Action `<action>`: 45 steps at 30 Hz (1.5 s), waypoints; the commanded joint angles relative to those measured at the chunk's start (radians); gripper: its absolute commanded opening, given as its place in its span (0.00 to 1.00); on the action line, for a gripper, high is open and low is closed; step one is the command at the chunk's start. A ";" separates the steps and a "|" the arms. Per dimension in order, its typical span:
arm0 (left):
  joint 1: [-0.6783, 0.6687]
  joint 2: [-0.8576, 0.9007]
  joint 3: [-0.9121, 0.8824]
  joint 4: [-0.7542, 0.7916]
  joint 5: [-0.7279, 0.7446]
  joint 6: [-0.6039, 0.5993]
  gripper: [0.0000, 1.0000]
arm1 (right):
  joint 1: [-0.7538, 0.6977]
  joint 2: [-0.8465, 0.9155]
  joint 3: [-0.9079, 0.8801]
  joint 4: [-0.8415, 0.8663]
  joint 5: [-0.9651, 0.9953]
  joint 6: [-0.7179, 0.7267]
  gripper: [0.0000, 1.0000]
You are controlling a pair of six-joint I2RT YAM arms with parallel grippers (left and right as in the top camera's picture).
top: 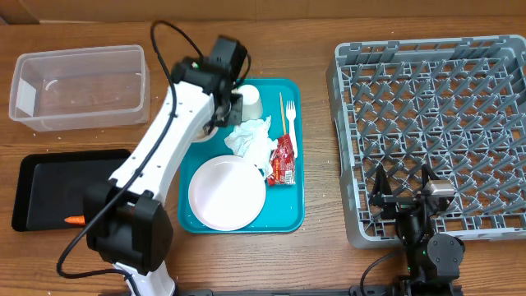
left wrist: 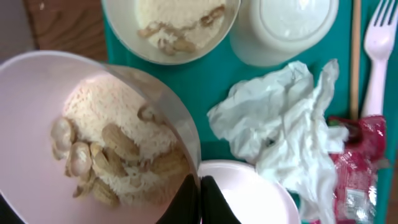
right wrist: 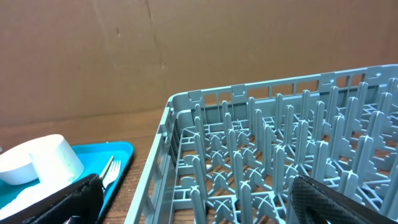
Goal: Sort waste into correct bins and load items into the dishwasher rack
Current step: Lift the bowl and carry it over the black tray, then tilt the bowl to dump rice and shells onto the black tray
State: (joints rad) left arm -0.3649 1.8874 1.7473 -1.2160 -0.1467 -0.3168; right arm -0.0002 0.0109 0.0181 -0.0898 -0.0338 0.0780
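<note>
Left gripper (left wrist: pixel 200 200) clamped on rim of small pinkish round bowl (left wrist: pixel 31 112); we fear tilt dumps beige crumbly food scraps (left wrist: pixel 112 143) onto teal plastic tray (left wrist: pixel 186 87). Right gripper (right wrist: pixel 196 198) apart.

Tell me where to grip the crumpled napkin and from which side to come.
Probably pinch a raised fold near the middle of the napkin, coming straight down: it lies loose and bunched on the teal tray, and the cup, red wrapper and plate crowd its sides.
</note>
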 commanded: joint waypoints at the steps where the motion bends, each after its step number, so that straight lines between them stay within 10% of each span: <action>1: 0.015 -0.026 0.105 -0.097 -0.010 -0.116 0.04 | -0.007 -0.008 -0.010 0.007 0.007 0.003 1.00; 10: 0.177 -0.198 0.110 -0.209 0.029 -0.251 0.04 | -0.007 -0.008 -0.010 0.007 0.007 0.003 1.00; 25: 0.747 -0.231 -0.042 -0.203 0.574 -0.037 0.04 | -0.007 -0.008 -0.010 0.007 0.007 0.003 1.00; 45: 1.364 -0.207 -0.665 0.367 1.304 0.153 0.04 | -0.007 -0.008 -0.010 0.007 0.007 0.003 1.00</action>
State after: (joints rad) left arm 0.9588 1.6714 1.1339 -0.9115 0.9630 -0.1963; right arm -0.0006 0.0109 0.0181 -0.0895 -0.0338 0.0776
